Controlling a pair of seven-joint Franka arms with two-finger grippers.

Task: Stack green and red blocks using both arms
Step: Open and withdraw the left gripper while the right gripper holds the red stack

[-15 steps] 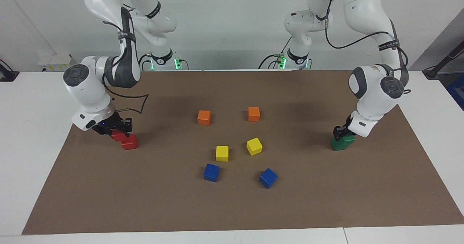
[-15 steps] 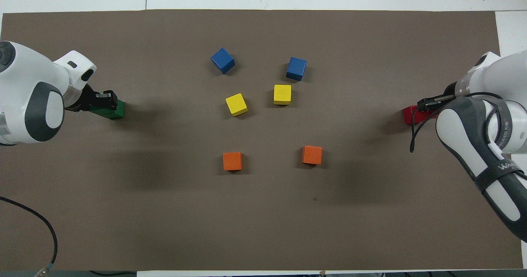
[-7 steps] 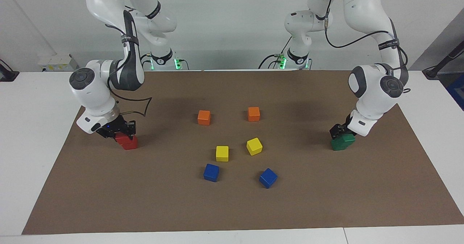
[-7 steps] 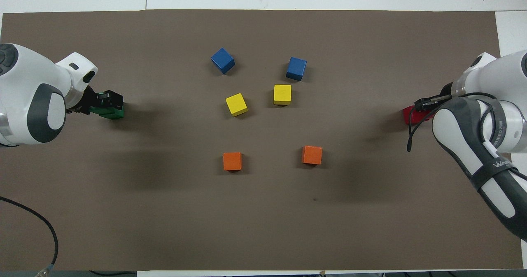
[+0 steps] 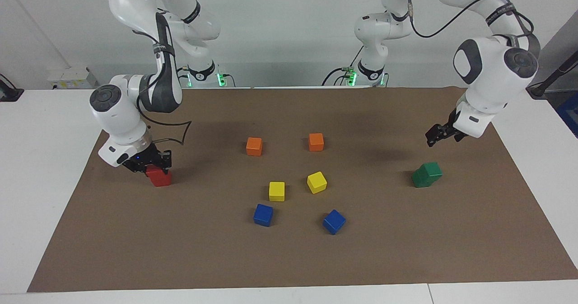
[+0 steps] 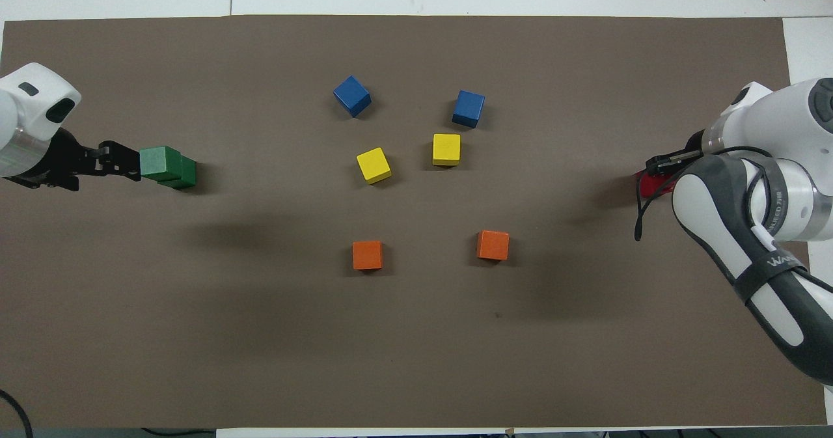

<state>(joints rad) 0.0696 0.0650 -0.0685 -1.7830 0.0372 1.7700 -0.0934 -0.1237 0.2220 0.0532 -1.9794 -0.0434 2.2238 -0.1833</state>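
Observation:
Two green blocks (image 5: pixel 426 175) stand stacked near the left arm's end of the mat, the upper one (image 6: pixel 158 162) set askew on the lower one (image 6: pixel 184 175). My left gripper (image 5: pixel 441 135) hangs open in the air above the stack, holding nothing. Toward the right arm's end, my right gripper (image 5: pixel 152 163) is shut on a red block (image 5: pixel 153 172) that sits on top of the second red block (image 5: pixel 161 180). In the overhead view the right arm hides most of the red blocks (image 6: pixel 644 184).
Two orange cubes (image 5: pixel 254 146) (image 5: pixel 316 142), two yellow cubes (image 5: pixel 277 191) (image 5: pixel 316 182) and two blue cubes (image 5: pixel 263 215) (image 5: pixel 333 222) lie in the middle of the brown mat (image 5: pixel 289 259). White table surrounds the mat.
My left gripper opened, let go of the upper green block on the lower one and rose away. My right gripper moved its red block a little further over the other red block.

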